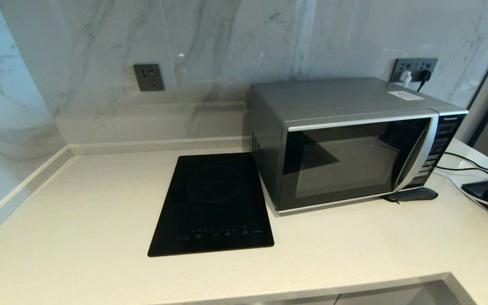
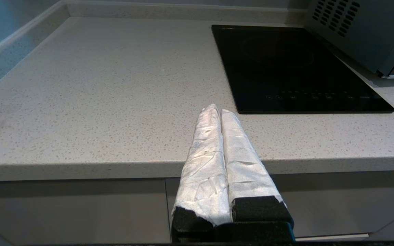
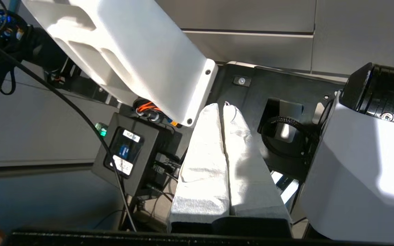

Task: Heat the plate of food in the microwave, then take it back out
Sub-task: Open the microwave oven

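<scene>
Presently the microwave [image 1: 354,144] sits at 2 o'clock on the counter [image 1: 79,220], door closed, hob [image 1: 212,203] just beside it at 9 o'clock. The plate of food is visible in no view (possibly behind the dark glass; cannot tell). Left gripper [image 2: 216,110] hovers off the counter's front edge, fingers pressed together, empty. Right gripper [image 3: 221,106] is low beside the robot's own base, fingers likewise together. Risk: the right arm clips the counter edge on rising, or yanks the curved handle [image 1: 415,152] and shifts the oven.
</scene>
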